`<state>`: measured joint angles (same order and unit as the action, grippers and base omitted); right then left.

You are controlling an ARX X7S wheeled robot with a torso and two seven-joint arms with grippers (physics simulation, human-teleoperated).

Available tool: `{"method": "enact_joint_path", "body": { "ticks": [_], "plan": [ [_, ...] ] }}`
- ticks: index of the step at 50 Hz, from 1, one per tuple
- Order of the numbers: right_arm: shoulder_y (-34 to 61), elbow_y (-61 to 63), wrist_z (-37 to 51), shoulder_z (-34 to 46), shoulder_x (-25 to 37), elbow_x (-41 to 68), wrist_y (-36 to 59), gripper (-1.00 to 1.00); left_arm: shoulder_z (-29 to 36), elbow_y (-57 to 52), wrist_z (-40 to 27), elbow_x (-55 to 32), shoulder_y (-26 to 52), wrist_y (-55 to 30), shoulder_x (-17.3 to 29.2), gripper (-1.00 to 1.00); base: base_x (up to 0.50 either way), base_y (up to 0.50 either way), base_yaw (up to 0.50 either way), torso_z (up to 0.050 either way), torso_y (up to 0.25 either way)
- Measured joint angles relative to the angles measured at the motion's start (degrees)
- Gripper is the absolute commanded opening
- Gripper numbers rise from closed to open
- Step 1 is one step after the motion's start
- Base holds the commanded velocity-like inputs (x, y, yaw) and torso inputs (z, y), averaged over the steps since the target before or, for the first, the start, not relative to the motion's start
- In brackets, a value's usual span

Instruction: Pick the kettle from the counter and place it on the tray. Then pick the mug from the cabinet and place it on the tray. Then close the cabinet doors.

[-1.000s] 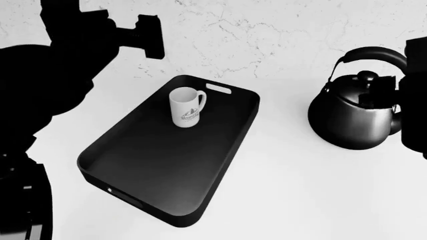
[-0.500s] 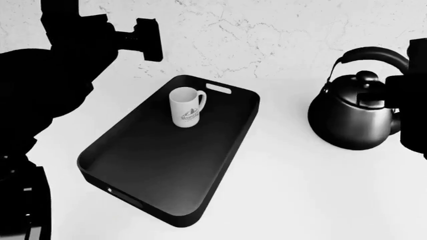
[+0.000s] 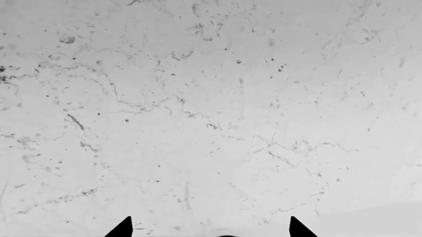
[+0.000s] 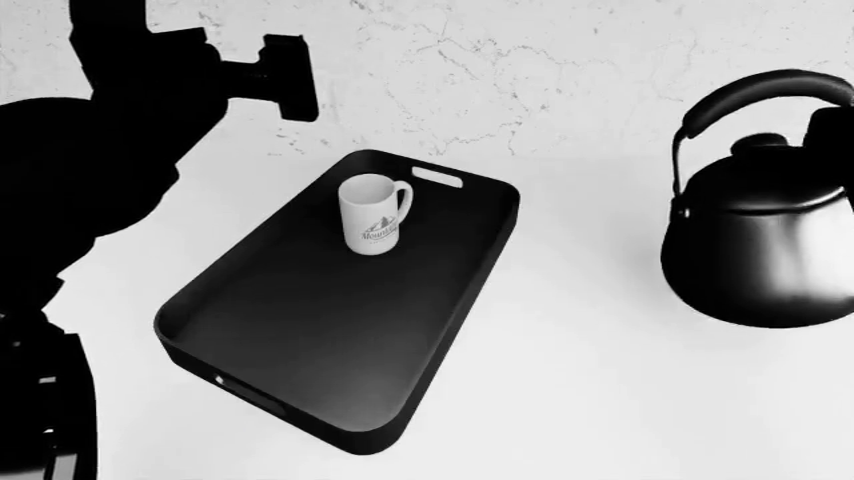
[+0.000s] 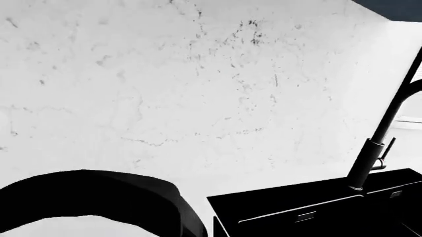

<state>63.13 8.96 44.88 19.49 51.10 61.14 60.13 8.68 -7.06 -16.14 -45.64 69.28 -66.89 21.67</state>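
Mug (image 4: 374, 215) upright on tray's (image 4: 441, 300) far end; kettle (image 4: 767, 255) right of it; right gripper holds the kettle by its handle.

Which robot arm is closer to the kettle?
Right. The kettle hangs at the right edge where the right arm reaches. The left arm is beside the tray.

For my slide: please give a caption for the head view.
White mug standing on the black tray; dark kettle to its right.
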Motion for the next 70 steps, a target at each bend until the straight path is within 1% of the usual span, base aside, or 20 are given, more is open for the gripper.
{"method": "enact_joint_path", "body": {
  "ticks": [10,18,27,42,54,70],
  "plan": [
    [-3.13,9.57,3.95,-5.36,2.00,7.15,1.11,-1.00,-0.23,-0.10,-0.34,-0.29,0.00,-0.05,0.22,1.00,0.00,0.00,0.00,0.001,0.002],
    [-2.17,15.15,6.35,-6.58,1.39,12.06,2.66,-1.00,-0.50,-0.06,-0.66,-0.50,0.39,-0.15,0.47,1.00,0.00,0.00,0.00,0.001,0.001],
    [1.49,20.21,9.55,-5.09,-1.75,17.24,5.31,-1.00,-1.33,-0.15,-1.21,-0.91,0.86,-0.51,1.06,1.00,0.00,0.00,0.00,0.000,0.002],
    [8.69,26.90,17.44,-1.47,-8.34,27.64,8.49,-1.00,-3.57,-0.82,-2.42,-1.91,0.95,-1.31,2.61,1.00,0.00,0.00,0.00,0.001,0.001],
    [12.48,26.92,18.48,2.95,-15.23,27.40,9.00,-1.00,-6.37,-2.15,-3.66,-3.30,0.97,-2.46,4.51,1.00,0.00,0.00,0.00,0.001,0.002],
    [11.13,22.85,11.39,8.92,-25.03,19.05,3.50,-1.00,-11.15,-4.15,-4.98,-5.27,0.44,-3.92,8.35,1.00,0.00,0.00,0.00,0.001,0.002]
  ]
}}
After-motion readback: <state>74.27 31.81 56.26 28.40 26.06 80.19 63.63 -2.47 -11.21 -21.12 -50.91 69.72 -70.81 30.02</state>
